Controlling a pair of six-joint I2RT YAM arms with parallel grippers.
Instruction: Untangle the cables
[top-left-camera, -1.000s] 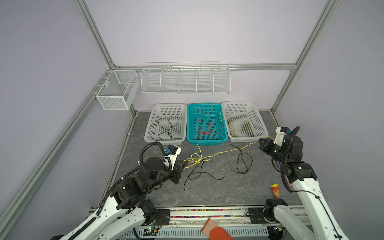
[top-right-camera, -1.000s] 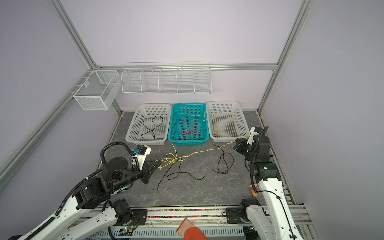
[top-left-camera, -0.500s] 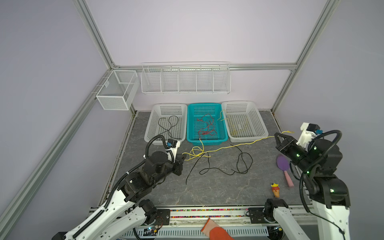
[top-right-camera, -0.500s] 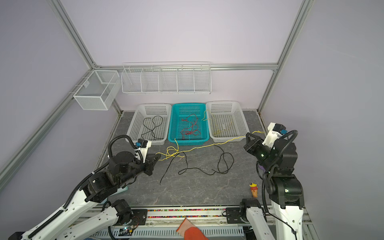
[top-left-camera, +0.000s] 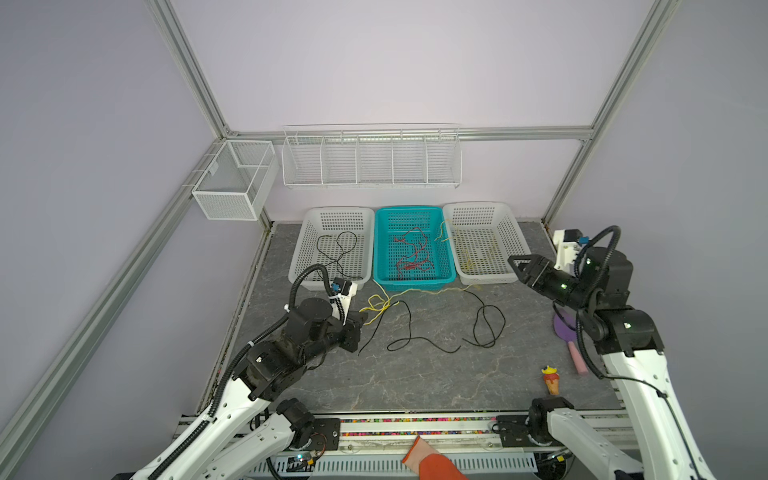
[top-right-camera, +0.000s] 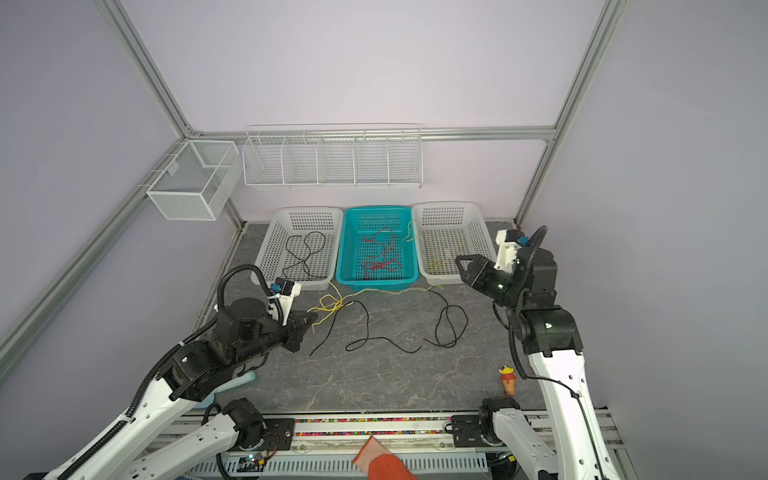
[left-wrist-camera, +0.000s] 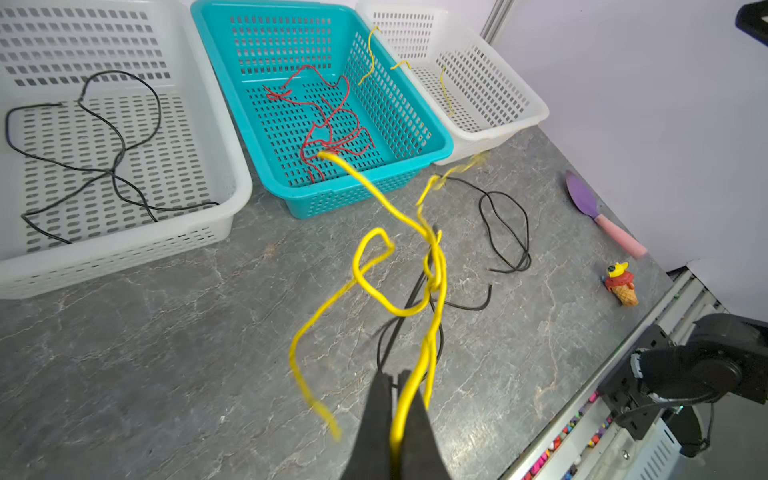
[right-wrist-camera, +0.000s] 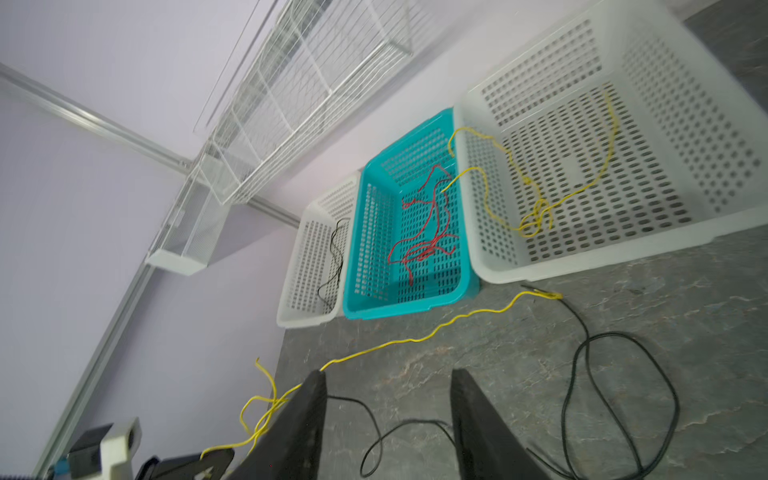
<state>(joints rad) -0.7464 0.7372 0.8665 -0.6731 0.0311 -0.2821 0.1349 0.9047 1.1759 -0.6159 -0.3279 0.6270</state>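
Note:
My left gripper (top-left-camera: 363, 320) (top-right-camera: 313, 320) (left-wrist-camera: 397, 376) is shut on a yellow cable (top-left-camera: 419, 292) (top-right-camera: 374, 291) (left-wrist-camera: 432, 266). Just past the fingers that cable forms knotted loops, then trails along the table to the right white basket's front. A black cable (top-left-camera: 486, 324) (top-right-camera: 449, 324) (left-wrist-camera: 505, 224) (right-wrist-camera: 623, 395) lies looped on the table, one end running under the yellow knot. My right gripper (top-left-camera: 515, 264) (top-right-camera: 463, 264) (right-wrist-camera: 386, 374) hangs open and empty above the table's right side. In the right wrist view the yellow cable (right-wrist-camera: 415, 338) lies beyond its fingers.
Three baskets stand at the back: a white one (top-left-camera: 299, 266) holding a black cable, a teal one (top-left-camera: 376, 249) holding red cables, and a white one (top-left-camera: 515, 241) holding a yellow cable. A purple spatula (top-left-camera: 565, 328) and an ice-cream toy (top-left-camera: 551, 378) lie right.
My right gripper has opened and let go of the yellow cable's far end, which has dropped slack onto the table. That arm has swung back toward the baskets. The left gripper keeps its hold.

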